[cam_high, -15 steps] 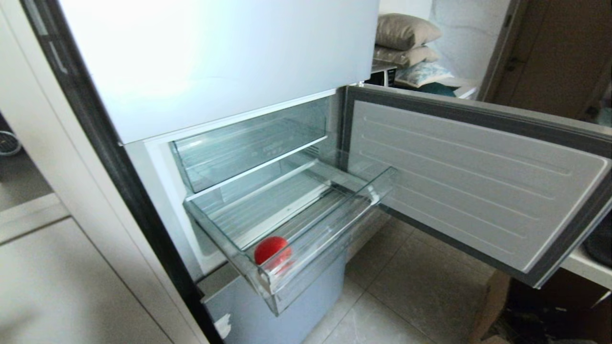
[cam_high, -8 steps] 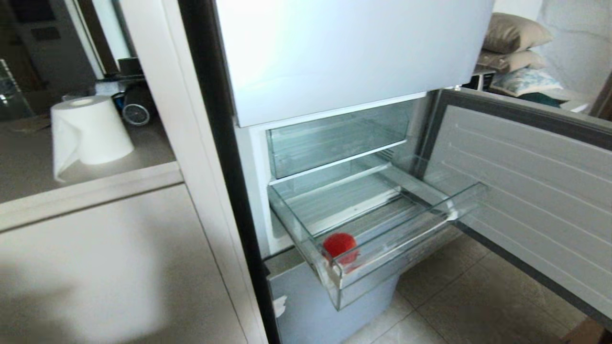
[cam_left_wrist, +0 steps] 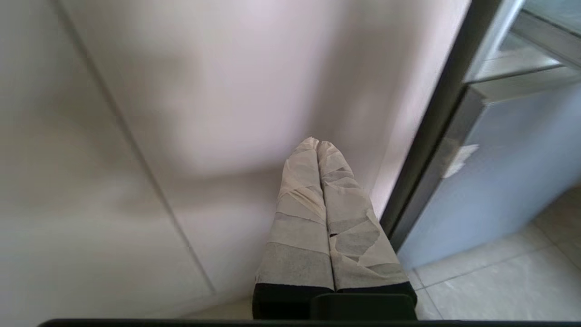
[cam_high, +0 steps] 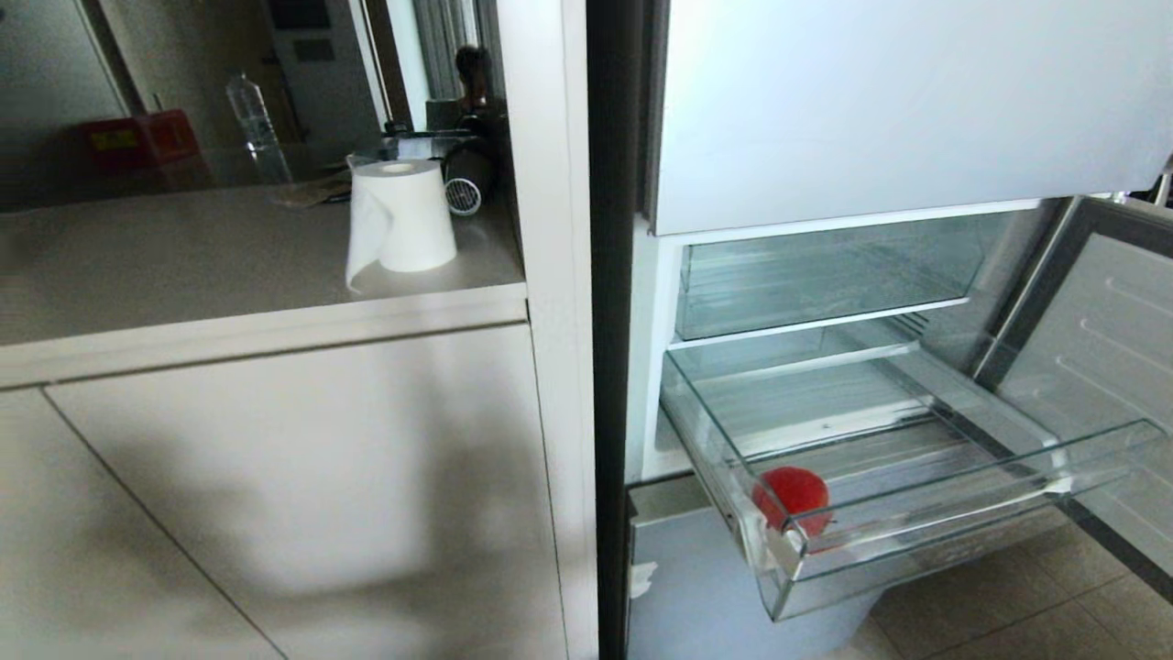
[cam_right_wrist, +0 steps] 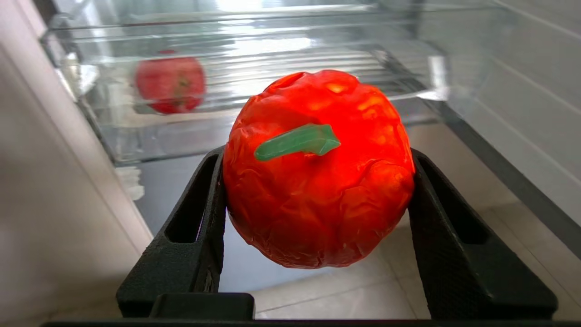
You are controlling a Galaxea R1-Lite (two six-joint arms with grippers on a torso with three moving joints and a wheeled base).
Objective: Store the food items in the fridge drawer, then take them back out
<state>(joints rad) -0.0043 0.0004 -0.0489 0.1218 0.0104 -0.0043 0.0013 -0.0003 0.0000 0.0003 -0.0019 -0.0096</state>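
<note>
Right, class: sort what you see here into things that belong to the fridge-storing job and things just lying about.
Belongs to the job:
- fridge drawer, pulled open
- red food item inside it
- orange-red food item, held in the right end effector

Just lying about:
- paper towel roll on the counter
- clear bottle
- left end effector, shut, idle
</note>
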